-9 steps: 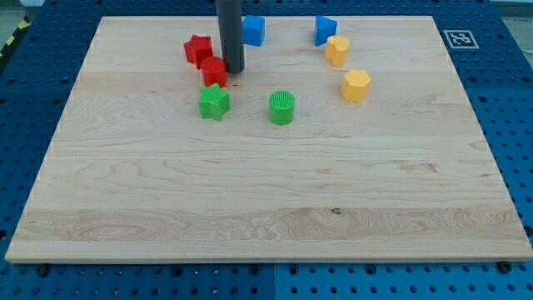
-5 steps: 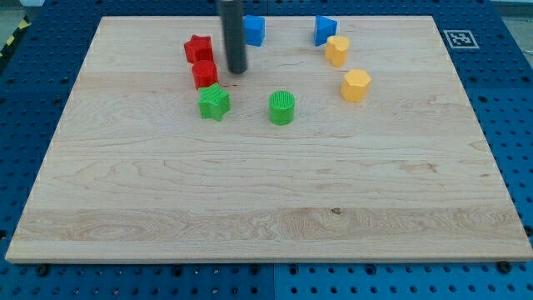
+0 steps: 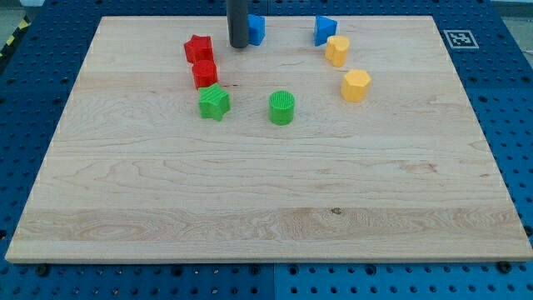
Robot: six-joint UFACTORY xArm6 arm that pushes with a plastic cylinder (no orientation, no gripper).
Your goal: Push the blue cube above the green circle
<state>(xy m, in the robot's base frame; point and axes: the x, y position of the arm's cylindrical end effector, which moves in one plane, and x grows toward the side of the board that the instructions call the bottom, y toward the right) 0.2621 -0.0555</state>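
Observation:
The blue cube [image 3: 256, 29] sits near the board's top edge, left of centre. The green circle [image 3: 282, 107] lies below it and a little to the view's right. My tip [image 3: 238, 46] is at the cube's left side, touching or almost touching it; the rod hides the cube's left edge.
A red star [image 3: 197, 48] and a red circle [image 3: 205, 73] lie left of the tip, with a green star [image 3: 214, 102] below them. A blue triangular block [image 3: 325, 30] and two yellow blocks [image 3: 337, 50] [image 3: 356, 85] lie at the top right. The wooden board [image 3: 266, 217] holds all.
My tip has moved up the view, from beside the red circle to the left side of the blue cube. The red circle has moved a little to the left; no other block has visibly moved.

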